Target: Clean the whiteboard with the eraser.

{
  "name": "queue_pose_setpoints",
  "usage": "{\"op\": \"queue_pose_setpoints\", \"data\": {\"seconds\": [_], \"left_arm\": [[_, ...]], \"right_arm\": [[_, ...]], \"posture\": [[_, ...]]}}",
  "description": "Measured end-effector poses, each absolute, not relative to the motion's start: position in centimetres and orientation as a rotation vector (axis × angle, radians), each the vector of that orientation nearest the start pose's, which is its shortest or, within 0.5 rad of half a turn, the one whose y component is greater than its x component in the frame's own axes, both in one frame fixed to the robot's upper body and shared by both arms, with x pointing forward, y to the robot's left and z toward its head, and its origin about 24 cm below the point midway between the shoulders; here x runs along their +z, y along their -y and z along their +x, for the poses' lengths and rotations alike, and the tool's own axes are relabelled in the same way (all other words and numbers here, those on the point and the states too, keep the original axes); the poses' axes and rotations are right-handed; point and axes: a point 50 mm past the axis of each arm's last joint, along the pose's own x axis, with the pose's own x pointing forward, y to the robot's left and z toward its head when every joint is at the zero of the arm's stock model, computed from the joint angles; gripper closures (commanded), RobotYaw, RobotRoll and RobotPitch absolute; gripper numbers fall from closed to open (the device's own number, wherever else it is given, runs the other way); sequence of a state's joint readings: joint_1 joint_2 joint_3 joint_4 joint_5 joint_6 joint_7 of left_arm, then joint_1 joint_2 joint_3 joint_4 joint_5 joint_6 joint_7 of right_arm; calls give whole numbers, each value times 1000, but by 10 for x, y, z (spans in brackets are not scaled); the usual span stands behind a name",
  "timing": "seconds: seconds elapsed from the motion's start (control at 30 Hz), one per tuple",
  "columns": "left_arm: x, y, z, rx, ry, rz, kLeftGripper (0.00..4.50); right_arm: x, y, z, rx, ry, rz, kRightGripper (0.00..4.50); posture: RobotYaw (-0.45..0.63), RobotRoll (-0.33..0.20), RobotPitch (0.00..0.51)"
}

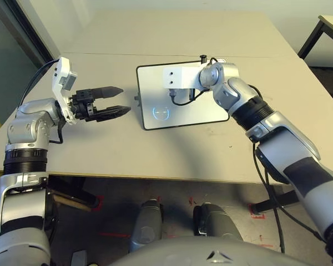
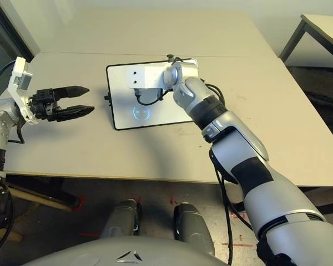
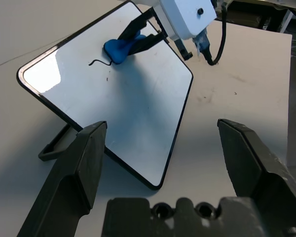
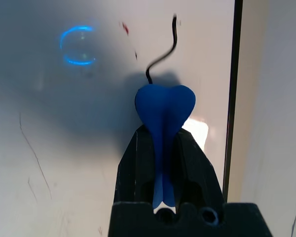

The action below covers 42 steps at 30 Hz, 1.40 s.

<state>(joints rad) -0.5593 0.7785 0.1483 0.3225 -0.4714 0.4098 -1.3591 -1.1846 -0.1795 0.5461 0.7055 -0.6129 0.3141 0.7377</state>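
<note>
While the left gripper's jaws (image 1: 112, 101) stand apart above the desk (image 1: 100, 155), the right gripper's jaws (image 4: 163, 170) grasp the blue bone-shaped eraser (image 4: 164, 111) over the whiteboard (image 4: 89, 163). Its long axis runs along those jaws, one lobed end pointing out past their tips, meeting a curved black marker line (image 4: 167, 52).

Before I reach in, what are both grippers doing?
Left gripper: open, holding nothing.
Right gripper: closed on the blue eraser.
</note>
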Motion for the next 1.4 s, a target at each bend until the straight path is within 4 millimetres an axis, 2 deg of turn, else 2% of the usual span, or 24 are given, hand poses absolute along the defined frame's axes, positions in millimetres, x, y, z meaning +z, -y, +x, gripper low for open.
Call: {"op": "queue_pose_setpoints", "data": {"seconds": [0.27,0.7,0.83,1.23,1.4], "left_arm": [[181,-266,301,-1088,-128,100,0],[181,-266,302,-1088,-123,99,0],[185,-264,304,-1096,-106,110,0],[186,-261,312,-1117,-91,103,0],[185,-256,315,-1139,-97,107,0]], "right_arm": [[194,19,388,775,-134,-1351,4202],[194,16,389,765,-123,-1356,4202],[194,21,390,754,-128,-1370,4202],[185,61,388,703,-201,-1394,4202],[186,66,387,685,-219,-1398,4202]], "posture": [[352,0,34],[325,0,30],[311,0,27],[278,0,24],[271,0,26]]}}
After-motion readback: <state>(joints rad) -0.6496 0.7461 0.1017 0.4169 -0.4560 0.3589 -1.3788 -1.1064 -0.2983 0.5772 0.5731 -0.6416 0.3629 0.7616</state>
